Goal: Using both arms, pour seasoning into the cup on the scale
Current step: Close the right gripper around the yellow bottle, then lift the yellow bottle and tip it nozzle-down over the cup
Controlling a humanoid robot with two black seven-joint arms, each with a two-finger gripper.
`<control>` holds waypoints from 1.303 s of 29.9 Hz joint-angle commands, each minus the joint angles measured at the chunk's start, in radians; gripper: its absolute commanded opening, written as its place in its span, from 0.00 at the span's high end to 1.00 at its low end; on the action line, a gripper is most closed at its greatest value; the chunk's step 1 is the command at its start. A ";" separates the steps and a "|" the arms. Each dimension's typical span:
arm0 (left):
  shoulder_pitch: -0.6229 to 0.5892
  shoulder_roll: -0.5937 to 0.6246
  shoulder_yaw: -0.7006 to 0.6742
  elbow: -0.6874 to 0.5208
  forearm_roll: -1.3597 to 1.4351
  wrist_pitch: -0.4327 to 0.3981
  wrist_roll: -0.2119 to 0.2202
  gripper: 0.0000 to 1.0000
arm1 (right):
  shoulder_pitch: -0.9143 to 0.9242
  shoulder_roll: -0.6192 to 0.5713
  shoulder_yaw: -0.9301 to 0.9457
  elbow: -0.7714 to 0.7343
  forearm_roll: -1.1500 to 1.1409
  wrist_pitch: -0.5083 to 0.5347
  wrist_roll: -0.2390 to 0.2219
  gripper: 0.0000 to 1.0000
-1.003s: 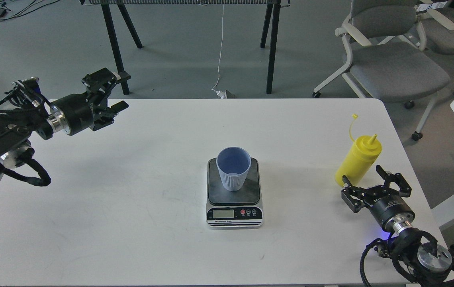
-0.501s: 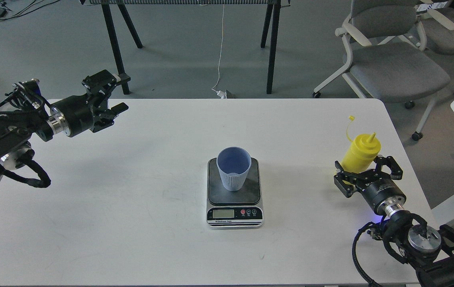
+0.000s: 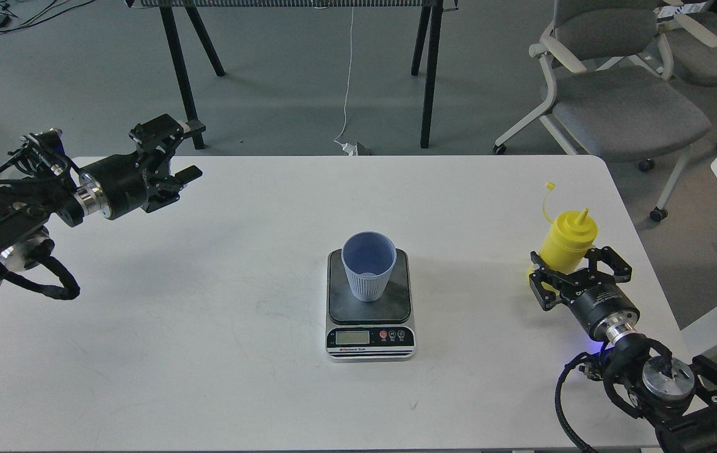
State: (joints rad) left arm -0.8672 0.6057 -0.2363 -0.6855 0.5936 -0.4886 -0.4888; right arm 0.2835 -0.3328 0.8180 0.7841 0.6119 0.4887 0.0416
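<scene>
The yellow seasoning bottle [image 3: 565,242] stands upright at the table's right side, its tethered cap hanging open. My right gripper [image 3: 575,267] is partly closed, with one finger on each side of the bottle's lower body, which it partly hides. I cannot tell whether the fingers touch it. The blue-grey ribbed cup [image 3: 369,265] stands upright on the dark plate of the scale [image 3: 396,303] at the table's middle. My left gripper [image 3: 177,151] is open and empty, raised over the table's far left corner, well away from the cup.
The white table [image 3: 207,314] carries only the scale, cup and bottle. Its right edge runs close behind the bottle. Office chairs [image 3: 622,107] and black stand legs [image 3: 427,75] are on the floor beyond the table.
My right gripper has moved forward and up the table so that its fingers now stand on both sides of the bottle. The bottle has shifted a little. My left arm has barely moved.
</scene>
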 commanded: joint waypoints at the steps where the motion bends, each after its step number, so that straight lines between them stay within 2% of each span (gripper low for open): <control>1: 0.001 -0.003 0.000 0.015 0.000 0.000 0.000 0.00 | -0.003 0.000 0.001 0.001 -0.001 0.000 0.017 0.70; 2: 0.001 -0.004 0.000 0.020 0.000 0.000 0.000 0.00 | -0.003 0.000 0.001 0.000 -0.001 0.000 0.018 0.79; 3: 0.002 -0.004 0.000 0.020 0.000 0.000 0.000 0.00 | -0.003 0.000 0.001 -0.002 -0.001 0.000 0.018 0.83; 5: 0.002 -0.004 0.000 0.020 0.000 0.000 0.000 0.00 | -0.003 0.000 0.000 0.000 -0.001 0.000 0.018 0.89; 8: 0.002 -0.004 0.000 0.020 0.000 0.000 0.000 0.00 | -0.003 -0.002 0.001 0.010 -0.001 0.000 0.020 0.91; 12: 0.001 -0.004 0.000 0.020 0.000 0.000 0.000 0.00 | 0.023 -0.028 0.016 0.047 -0.001 0.000 0.020 0.92; 15: 0.001 -0.006 -0.001 0.020 0.000 0.000 0.000 0.00 | 0.152 -0.132 0.013 0.070 -0.029 0.000 0.020 0.92; 22: 0.001 -0.032 -0.003 0.020 -0.002 0.000 0.000 0.00 | 0.472 -0.166 -0.020 0.026 -0.383 0.000 0.020 0.92; 27: 0.002 -0.029 -0.003 0.018 -0.002 0.000 0.000 0.00 | 0.629 -0.128 -0.117 -0.040 -0.595 0.000 0.044 0.92; 35: 0.010 -0.026 -0.001 0.018 0.000 0.000 0.000 0.00 | 0.762 -0.026 -0.224 -0.043 -1.001 0.000 0.084 0.92; 39: 0.010 -0.027 -0.003 0.018 -0.002 0.000 0.000 0.00 | 0.812 0.024 -0.316 -0.045 -1.087 0.000 0.093 0.92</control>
State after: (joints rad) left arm -0.8581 0.5795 -0.2382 -0.6673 0.5928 -0.4888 -0.4888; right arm 1.0601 -0.3411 0.5639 0.7402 -0.4143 0.4889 0.1271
